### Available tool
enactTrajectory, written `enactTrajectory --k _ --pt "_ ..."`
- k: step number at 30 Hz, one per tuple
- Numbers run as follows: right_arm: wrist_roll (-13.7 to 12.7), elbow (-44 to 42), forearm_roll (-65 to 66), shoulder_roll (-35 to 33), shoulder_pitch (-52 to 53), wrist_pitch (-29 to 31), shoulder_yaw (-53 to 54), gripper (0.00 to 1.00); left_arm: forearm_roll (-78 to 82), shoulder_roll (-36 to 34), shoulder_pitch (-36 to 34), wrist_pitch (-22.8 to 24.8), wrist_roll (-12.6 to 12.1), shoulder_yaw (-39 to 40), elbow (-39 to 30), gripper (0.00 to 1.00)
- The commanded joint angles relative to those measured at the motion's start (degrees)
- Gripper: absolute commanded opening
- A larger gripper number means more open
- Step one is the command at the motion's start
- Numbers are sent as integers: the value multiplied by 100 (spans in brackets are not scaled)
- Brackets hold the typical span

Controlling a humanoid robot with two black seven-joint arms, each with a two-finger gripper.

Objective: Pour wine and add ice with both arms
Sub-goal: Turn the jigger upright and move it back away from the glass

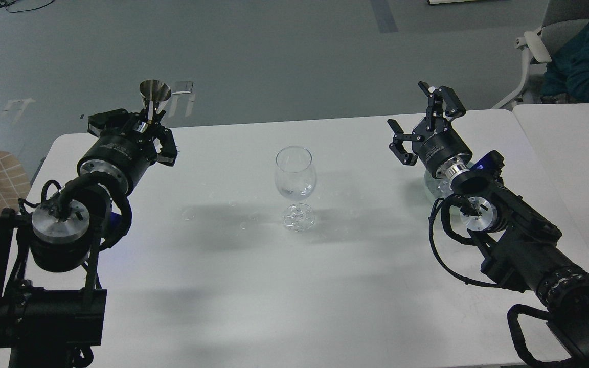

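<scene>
From my remote seat I look down on a white table (294,286) with my two black arms reaching in from either side. Near the middle stands a clear stemmed wine glass (295,186), upright, with what looks like a small amount of clear wine (295,193) low in its bowl; I cannot tell whether any ice is in it. My left gripper (147,134), over the far left corner of the table, is closed around the stem of a shiny metal jigger (154,99), a cone-shaped measuring cup held mouth upward; I cannot see what is inside. My right gripper (425,115), over the far right part of the table, has its fingers spread wide and holds nothing. Just behind and under its wrist sits a clear round bowl (435,186), mostly hidden by the arm; I judge it holds the ice, though no cubes can be made out. A few clear droplets or bits lie on the table left of the glass. I judge the ice to be hard, wet and slippery, best pinched squarely on flat faces. The glass is thin, top-heavy and fragile, so it should be held at the stem or left standing.
</scene>
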State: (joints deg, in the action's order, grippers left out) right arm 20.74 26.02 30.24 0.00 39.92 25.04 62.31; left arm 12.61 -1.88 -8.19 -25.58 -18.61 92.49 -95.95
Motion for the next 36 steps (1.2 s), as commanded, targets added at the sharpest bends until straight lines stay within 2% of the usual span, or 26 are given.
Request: enactTrajectory --k 1,2,4,9,16,24,28,36 --pt "0 0 0 0 -2 1 1 100 -65 39 511 1008 120 155 365 9" --pt "0 0 0 0 -10 1 1 100 -74 39 660 1507 216 164 601 9" --pt "0 9 0 0 -37 1 1 100 -83 39 731 1958 357 172 927 9" --pt "0 9 0 0 -37 1 1 100 -223 39 723 2206 454 322 1421 9" --pt "0 9 0 0 -72 1 1 100 -250 12 556 2926 524 322 2457 12" --pt "0 9 0 0 -72 1 1 100 -259 -14 196 2953 586 331 3161 23" --pt "0 9 0 0 -81 1 -8 100 -259 -14 160 2953 604 331 3170 34" --pt "0 9 0 0 -125 1 -8 100 -259 -23 116 2953 612 339 3188 41"
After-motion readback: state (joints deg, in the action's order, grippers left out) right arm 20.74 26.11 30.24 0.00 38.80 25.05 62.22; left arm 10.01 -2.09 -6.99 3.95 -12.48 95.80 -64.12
